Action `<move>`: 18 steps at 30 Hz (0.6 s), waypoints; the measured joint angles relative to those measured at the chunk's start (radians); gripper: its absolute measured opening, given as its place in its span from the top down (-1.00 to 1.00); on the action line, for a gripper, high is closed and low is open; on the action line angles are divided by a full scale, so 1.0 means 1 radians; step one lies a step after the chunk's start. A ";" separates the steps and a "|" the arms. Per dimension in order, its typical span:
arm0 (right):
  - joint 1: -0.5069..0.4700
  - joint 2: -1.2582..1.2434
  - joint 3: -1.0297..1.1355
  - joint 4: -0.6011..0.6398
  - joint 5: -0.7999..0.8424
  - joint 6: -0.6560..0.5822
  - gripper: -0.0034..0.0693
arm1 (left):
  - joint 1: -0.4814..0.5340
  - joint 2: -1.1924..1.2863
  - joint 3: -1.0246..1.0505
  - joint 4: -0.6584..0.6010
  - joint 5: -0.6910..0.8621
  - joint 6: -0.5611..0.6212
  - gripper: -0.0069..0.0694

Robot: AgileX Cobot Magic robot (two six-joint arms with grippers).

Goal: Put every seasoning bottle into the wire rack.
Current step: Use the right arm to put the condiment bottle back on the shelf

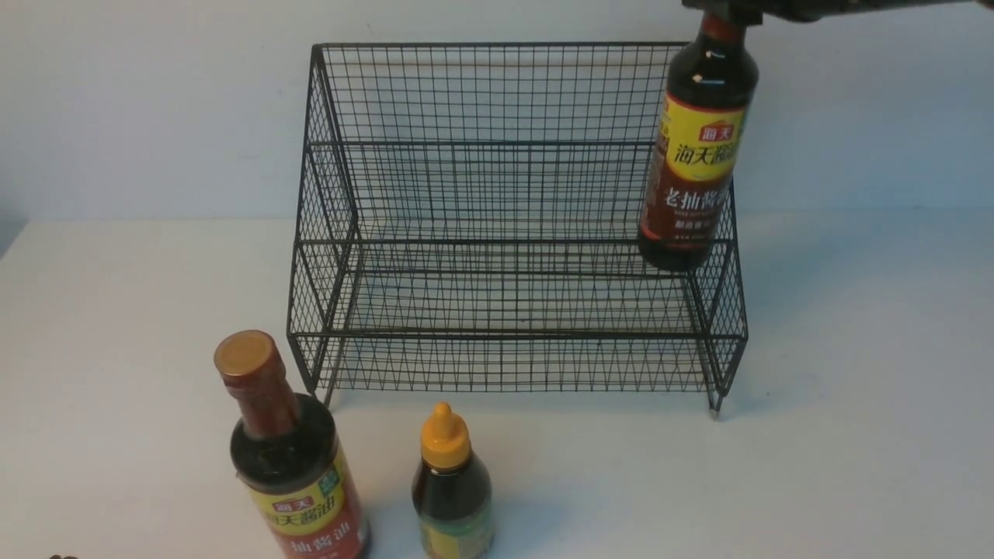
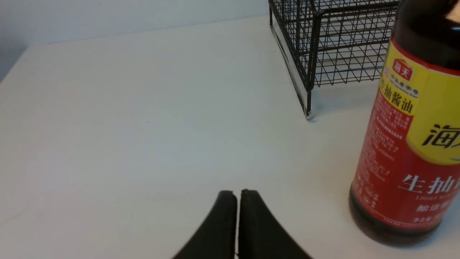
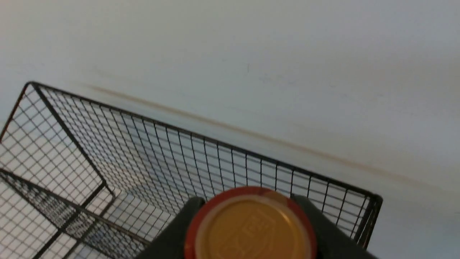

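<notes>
My right gripper (image 1: 726,9) is shut on the neck of a tall dark seasoning bottle (image 1: 699,155) with a yellow-and-red label. It hangs upright in the air at the right end of the black wire rack (image 1: 505,233), its base level with the rack's middle rail. From the right wrist, its tan cap (image 3: 251,226) sits between my fingers, above the rack (image 3: 179,154). A second tall bottle (image 1: 291,466) and a short yellow-capped bottle (image 1: 453,497) stand on the table in front of the rack. My left gripper (image 2: 237,194) is shut and empty, low over the table beside the second tall bottle (image 2: 409,144).
The white table (image 1: 854,388) runs back to a pale wall behind the rack. In the left wrist view, one foot of the rack (image 2: 308,115) stands beyond the bottle.
</notes>
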 joint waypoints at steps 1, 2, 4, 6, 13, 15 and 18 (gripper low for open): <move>0.000 0.011 -0.001 -0.020 0.032 0.000 0.15 | 0.000 0.000 0.000 0.000 0.000 0.000 0.83; 0.000 0.025 -0.001 -0.043 0.056 0.001 0.15 | 0.000 0.000 0.000 0.000 0.000 0.000 0.83; 0.000 0.047 -0.001 -0.077 0.106 0.010 0.15 | 0.000 0.000 0.000 0.000 0.000 0.000 0.83; 0.001 0.062 0.000 -0.100 0.146 0.018 0.15 | 0.000 0.000 0.000 0.000 0.000 0.000 0.83; 0.001 0.064 -0.009 -0.125 0.185 0.047 0.15 | 0.000 0.000 0.000 0.000 0.000 0.000 0.83; 0.001 0.064 -0.009 -0.126 0.189 0.047 0.15 | 0.000 0.000 0.000 0.000 0.000 0.000 0.83; 0.001 0.064 -0.010 -0.128 0.194 0.055 0.15 | 0.000 0.000 0.000 0.000 0.000 0.000 0.83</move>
